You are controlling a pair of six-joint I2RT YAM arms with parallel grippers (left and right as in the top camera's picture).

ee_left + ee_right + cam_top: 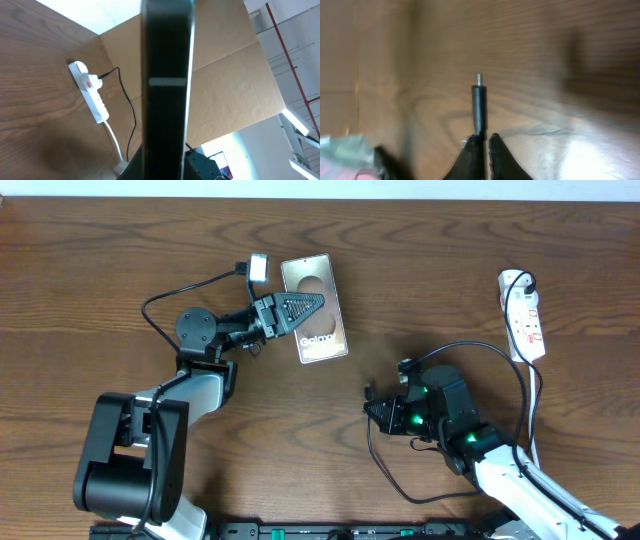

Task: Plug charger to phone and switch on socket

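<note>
Wooden desk [100,260], seen from above. The left gripper [318,305] is clenched on the phone [322,340], which sits left of centre towards the far edge; the wrist view shows the phone edge-on between the fingers. The white socket [525,320] lies by the far right corner. The charger [470,345] runs from the socket in a black loop to the right gripper [482,145], which pinches its plug just behind the tip, right of centre towards the near edge.

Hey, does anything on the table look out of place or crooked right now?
Nothing looks damaged or spilled. The phone is clamped at a slant in the left gripper, and the cable of the charger sprawls in loose loops.
</note>
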